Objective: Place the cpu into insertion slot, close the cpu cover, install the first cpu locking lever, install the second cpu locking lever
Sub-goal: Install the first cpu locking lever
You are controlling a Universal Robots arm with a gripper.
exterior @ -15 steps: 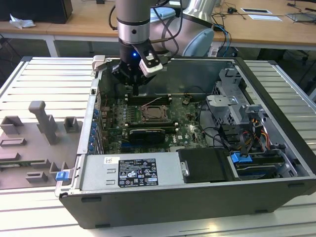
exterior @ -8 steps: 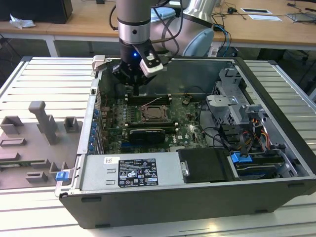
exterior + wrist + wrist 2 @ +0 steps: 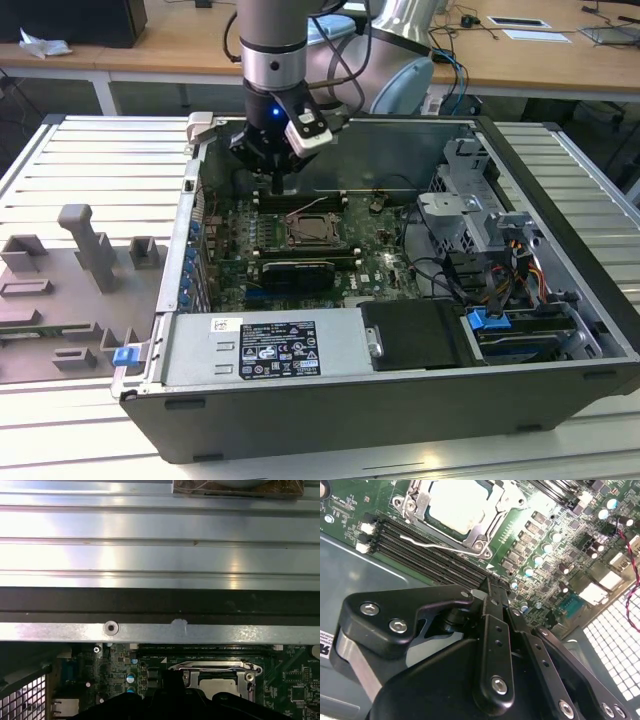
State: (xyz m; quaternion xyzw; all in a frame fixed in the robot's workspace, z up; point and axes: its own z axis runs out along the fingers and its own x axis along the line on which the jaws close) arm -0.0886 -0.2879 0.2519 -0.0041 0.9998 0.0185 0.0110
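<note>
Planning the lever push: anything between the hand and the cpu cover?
Nothing visible. The hand hangs over the memory slots, beside the cpu cover lying over the cpu; just a wire lever lies along that edge.

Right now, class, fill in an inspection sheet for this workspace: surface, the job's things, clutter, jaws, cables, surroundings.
Surface: slatted metal table carrying an open computer case.
Job's things: cpu shows through the opening of the cpu cover, which lies flat over it; a wire lever runs beside the memory slots, and I cannot tell if it is latched.
Clutter: grey fixture tray at the exterior view's left.
Grippers: gripper over the memory slots, jaws shut, nothing seen in them.
Cables: cable bundle inside the case.
Surroundings: wooden desks behind.
</note>
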